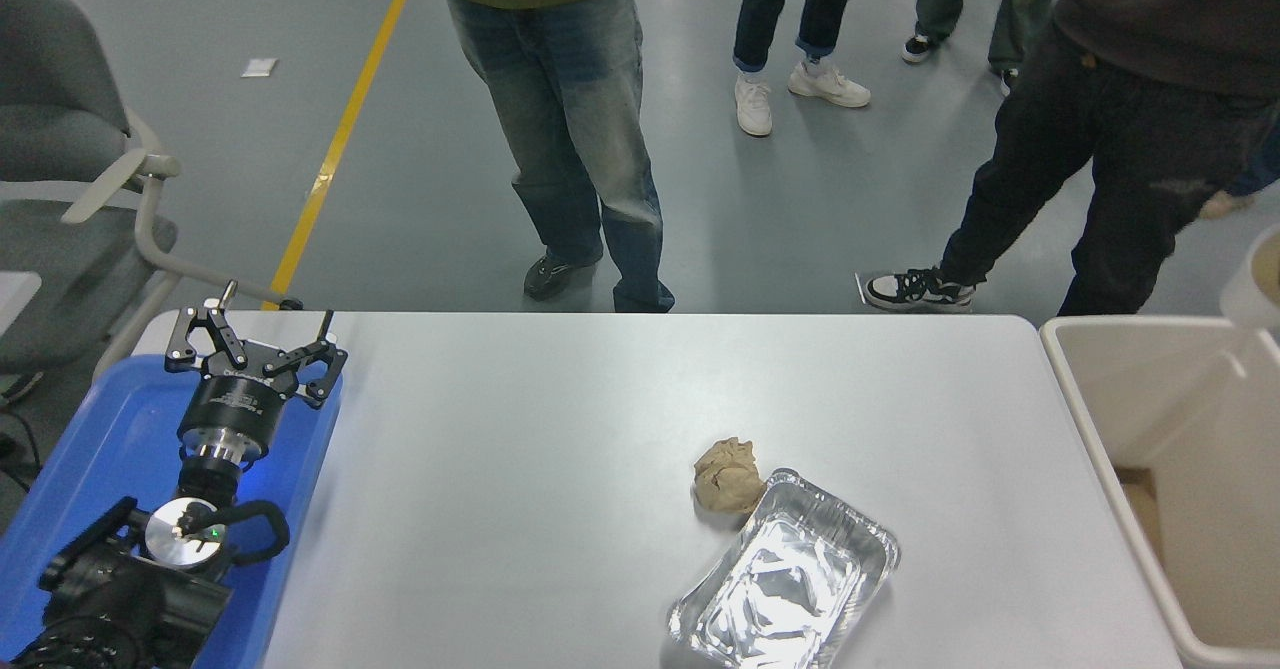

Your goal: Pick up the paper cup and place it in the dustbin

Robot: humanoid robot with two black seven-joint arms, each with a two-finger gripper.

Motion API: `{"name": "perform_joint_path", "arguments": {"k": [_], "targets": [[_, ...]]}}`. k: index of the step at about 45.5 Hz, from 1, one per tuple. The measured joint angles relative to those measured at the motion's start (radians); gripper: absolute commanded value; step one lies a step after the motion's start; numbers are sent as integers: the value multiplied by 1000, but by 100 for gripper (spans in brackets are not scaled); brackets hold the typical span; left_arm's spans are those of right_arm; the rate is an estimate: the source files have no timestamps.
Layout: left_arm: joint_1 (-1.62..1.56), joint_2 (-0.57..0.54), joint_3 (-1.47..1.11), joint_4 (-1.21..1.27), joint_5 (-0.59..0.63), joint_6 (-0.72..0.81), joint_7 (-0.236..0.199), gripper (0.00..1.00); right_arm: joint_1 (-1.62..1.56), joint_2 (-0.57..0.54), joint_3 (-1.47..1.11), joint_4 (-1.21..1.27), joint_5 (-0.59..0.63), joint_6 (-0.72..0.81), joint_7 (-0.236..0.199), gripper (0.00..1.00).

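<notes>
The paper cup shows at the picture's right edge, white outside and cream inside, cut off by the frame. It hangs above the far corner of the dustbin, the big cream bin at the table's right end. Whatever holds the cup is out of view, and my right arm and gripper do not show. My left gripper is parked open and empty at the lower left, above the blue tray.
A crumpled brown paper ball lies on the white table, touching an empty foil tray. Several people stand on the floor beyond the far edge. A grey chair stands at the far left.
</notes>
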Motion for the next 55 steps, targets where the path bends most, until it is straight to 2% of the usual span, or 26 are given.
{"name": "perform_joint_path", "arguments": {"k": [8, 16, 26, 34, 35, 38, 39, 55], "targets": [[0, 0, 0, 0, 0, 0, 0, 99, -242, 79, 191, -175, 67, -55, -26, 0], [0, 0, 0, 0, -1, 0, 0, 99, -401, 173, 365, -294, 149, -103, -74, 0], [0, 0, 0, 0, -1, 0, 0, 99, -498, 252, 514, -352, 212, -156, -124, 0], [0, 0, 0, 0, -1, 0, 0, 99, -530, 283, 566, -368, 232, -174, -141, 0], [0, -1, 0, 0, -1, 0, 0, 99, -532, 285, 570, -370, 233, -175, -142, 12], [0, -1, 0, 0, -1, 0, 0, 99, -539, 291, 580, -372, 237, -179, -145, 70], [0, -1, 0, 0, -1, 0, 0, 99, -540, 292, 582, -373, 238, -180, -145, 100], [0, 0, 0, 0, -1, 0, 0, 99, -536, 296, 592, -367, 255, -182, -146, 100]]}}
